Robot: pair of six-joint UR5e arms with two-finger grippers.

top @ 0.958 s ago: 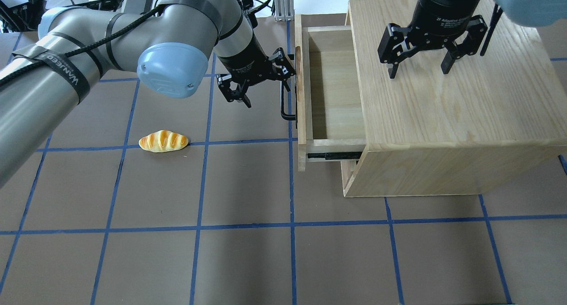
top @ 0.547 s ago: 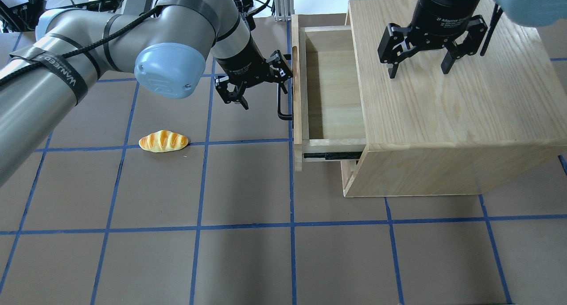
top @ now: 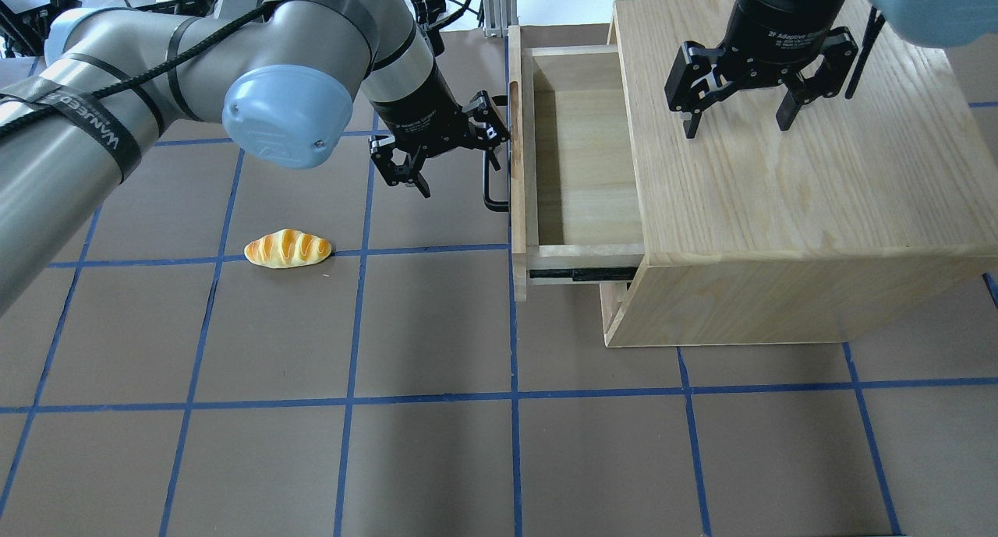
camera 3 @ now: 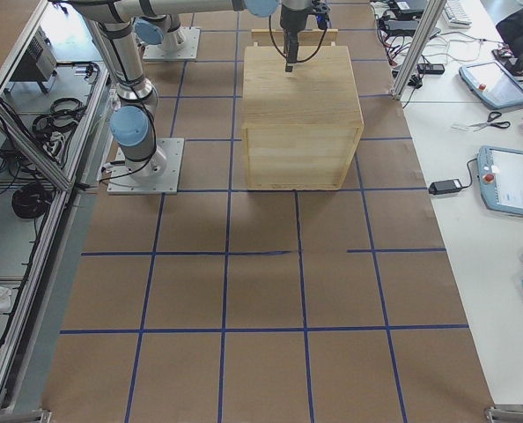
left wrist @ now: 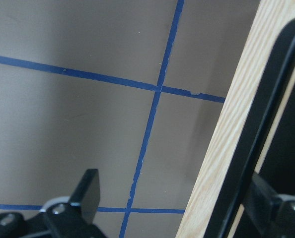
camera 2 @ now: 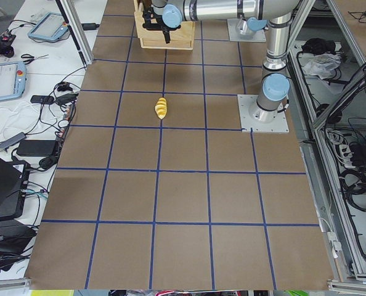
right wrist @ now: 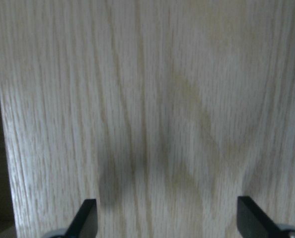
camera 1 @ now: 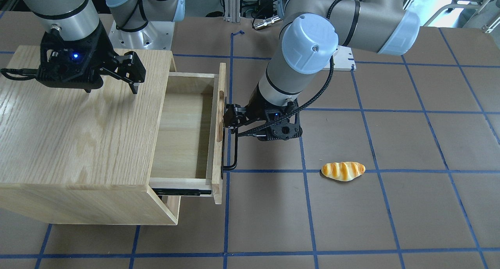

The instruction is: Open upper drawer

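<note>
The upper drawer (top: 585, 155) is pulled partly out of the oak cabinet (top: 780, 210), and its inside looks bare. Its front panel (camera 1: 218, 132) carries a black bar handle (top: 490, 186), which also shows in the front view (camera 1: 233, 152). My left gripper (top: 456, 159) is open and straddles the handle, with one finger between the bar and the panel. In the left wrist view the bar (left wrist: 266, 124) lies by the right finger (left wrist: 281, 203). My right gripper (top: 737, 124) is open and empty just above the cabinet top (right wrist: 152, 99).
A toy bread roll (top: 288, 249) lies on the brown gridded table left of the drawer, but right of it in the front view (camera 1: 343, 171). A lower drawer edge (top: 612, 299) shows under the upper one. The cabinet stands at the table's right rear.
The drawer has slid further out of the cabinet, to the left in the overhead view, and my left gripper has moved with its handle. My right gripper has not moved.
</note>
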